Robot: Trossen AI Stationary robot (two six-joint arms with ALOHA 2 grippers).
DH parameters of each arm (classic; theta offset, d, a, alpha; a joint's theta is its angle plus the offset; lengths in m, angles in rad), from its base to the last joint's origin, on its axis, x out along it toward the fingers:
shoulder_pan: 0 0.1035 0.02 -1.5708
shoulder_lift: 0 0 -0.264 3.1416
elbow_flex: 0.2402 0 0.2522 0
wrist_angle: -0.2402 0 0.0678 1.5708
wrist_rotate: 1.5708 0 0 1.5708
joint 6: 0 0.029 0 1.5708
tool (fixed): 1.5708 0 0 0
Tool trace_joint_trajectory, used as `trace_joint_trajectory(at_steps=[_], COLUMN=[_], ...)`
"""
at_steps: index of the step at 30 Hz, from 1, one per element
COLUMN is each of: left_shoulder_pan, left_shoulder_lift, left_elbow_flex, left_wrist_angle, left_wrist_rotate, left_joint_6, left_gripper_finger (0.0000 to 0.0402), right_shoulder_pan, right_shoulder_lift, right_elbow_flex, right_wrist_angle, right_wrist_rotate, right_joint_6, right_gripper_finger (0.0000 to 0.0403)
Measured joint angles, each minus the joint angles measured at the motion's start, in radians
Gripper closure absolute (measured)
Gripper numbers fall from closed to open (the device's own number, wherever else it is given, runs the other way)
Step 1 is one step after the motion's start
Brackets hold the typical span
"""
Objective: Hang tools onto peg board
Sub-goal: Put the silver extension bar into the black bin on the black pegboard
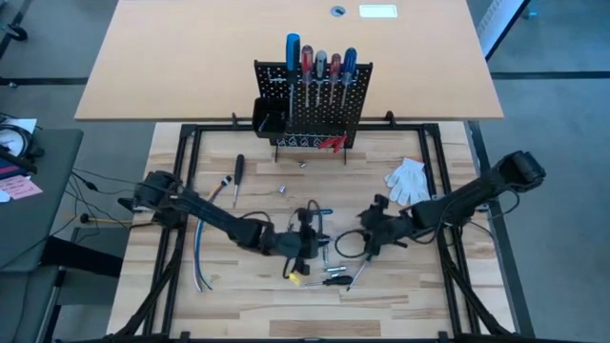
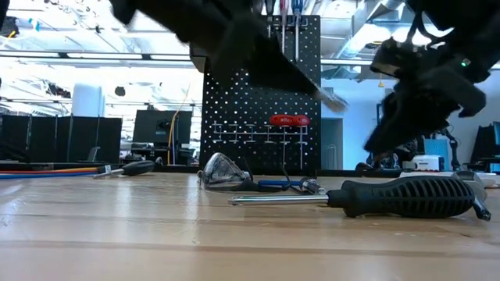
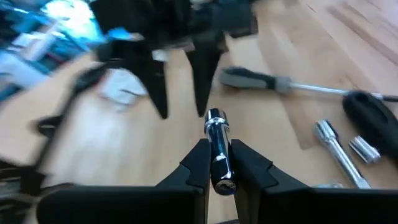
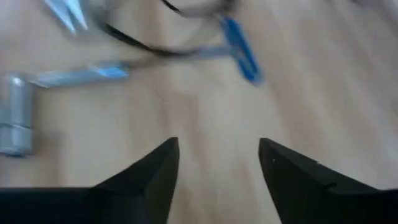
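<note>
The black peg board (image 1: 315, 100) stands at the far middle, with several screwdrivers (image 1: 319, 62) upright in its top rail and red-handled pliers (image 2: 289, 120) hanging low on it. My left gripper (image 1: 310, 238) is at the table's middle, shut on a small silver metal bit (image 3: 216, 146). Just to its right, my right gripper (image 4: 217, 162) stands open above bare wood, holding nothing; its fingers also show in the left wrist view. More tools lie flat around them: a black-handled screwdriver (image 2: 406, 195), a blue-handled tool (image 4: 239, 46) and silver sockets (image 3: 333, 140). My left gripper pinches the silver bit between its two fingertips, around the bit's lower half (image 3: 219, 168). The bit lies along the fingers, and its free end (image 3: 214, 118) sticks out past them. It is lifted clear of the table.
A white glove (image 1: 408, 181) lies at the right and loose cables (image 1: 200, 257) at the left. Another black screwdriver (image 1: 238, 176) lies left of centre, and a grey-handled one (image 3: 249, 78) lies beyond the held bit. Bare wood lies between the grippers and the peg board.
</note>
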Motion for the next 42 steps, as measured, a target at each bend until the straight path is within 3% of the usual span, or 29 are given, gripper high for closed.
trace_joint_trajectory(at_steps=[4, 9, 16, 23, 29, 32, 38, 42], left_shoulder_pan=[-0.064, -0.114, -0.026, 0.159, 0.292, 0.329, 0.393, 0.424], left_shoulder_lift=[-0.106, -0.254, -0.420, -0.525, -0.573, -0.574, -0.570, -0.570], left_elbow_flex=[0.001, 0.000, 0.001, 0.001, 0.001, 0.009, 0.076, 0.102], left_wrist_angle=[-0.086, -0.163, -0.166, -0.165, -0.172, -0.209, -0.491, -0.573], left_wrist_rotate=[-0.254, -0.631, -0.818, -0.824, -0.673, -0.604, -0.523, -0.497], left_joint_6=[0.027, 0.092, 0.219, 0.309, 0.277, 0.230, -0.001, -0.080], left_gripper_finger=[0.0372, 0.0372, 0.0372, 0.0372, 0.0372, 0.0372, 0.0349, 0.0342], right_shoulder_pan=[-0.017, -0.016, -0.017, -0.017, -0.017, -0.017, -0.017, -0.017], right_shoulder_lift=[-0.057, -0.083, -0.077, -0.077, -0.077, -0.077, -0.077, -0.077], right_elbow_flex=[0.004, 0.005, 0.005, 0.005, 0.004, 0.004, 0.004, 0.004], right_wrist_angle=[-0.111, -0.104, -0.107, -0.109, -0.109, -0.108, -0.108, -0.108], right_wrist_rotate=[0.050, 0.051, 0.051, 0.050, 0.049, 0.049, 0.048, 0.048], right_joint_6=[0.060, 0.063, 0.064, 0.064, 0.064, 0.064, 0.064, 0.064], right_gripper_finger=[0.0157, 0.0166, 0.0178, 0.0182, 0.0182, 0.0182, 0.0182, 0.0182])
